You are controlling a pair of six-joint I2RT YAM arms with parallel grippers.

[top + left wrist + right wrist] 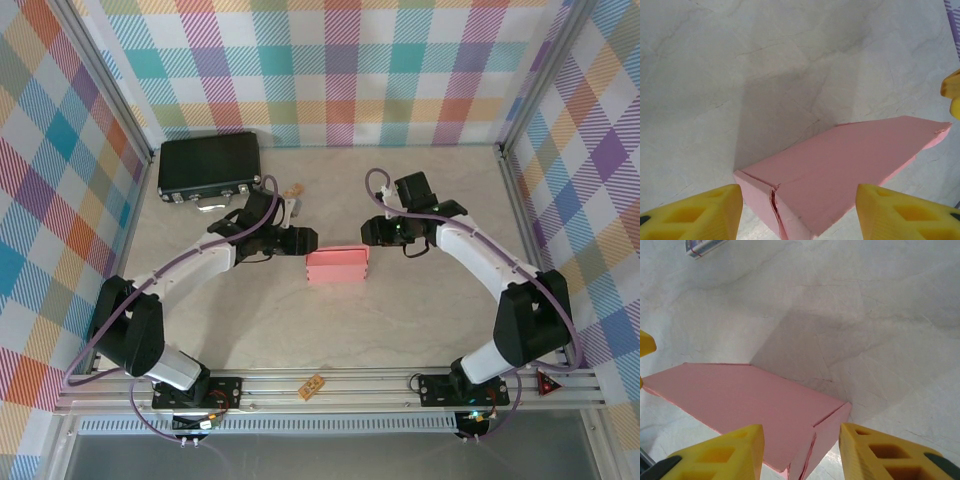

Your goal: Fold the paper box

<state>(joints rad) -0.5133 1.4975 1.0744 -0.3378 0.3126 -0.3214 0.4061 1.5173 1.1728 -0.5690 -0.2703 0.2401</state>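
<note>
On the metal rail (pixel 400 385) at the near edge, between the two arm bases, a small tan block (pixel 313 387) is lying. Farther in, around the middle of the marbled table (pixel 250 320), the paper box (pixel 337 265) is standing with its walls folded up, its long sides running left to right.

The left gripper (pixel 300 240) is hanging over the box's left end. In its wrist view the left gripper (pixel 797 200) is standing with its yellow fingers (pixel 700 212) well apart and the box's (pixel 850 160) near corner is showing between them; a seam is gaping slightly at that corner. Whether either pad is touching the card I cannot tell.

The right gripper (pixel 373 232) is hanging over the box's right end. Its wrist view is showing the right gripper (pixel 801 432) with jaws likewise spread, less widely, and the box's (pixel 740 400) end flap is sitting in the gap, nothing clamped.

At the far left corner, a black case (pixel 210 165) is resting well apart from the box, and a small tan object (pixel 293 190) is lying just to its right.
</note>
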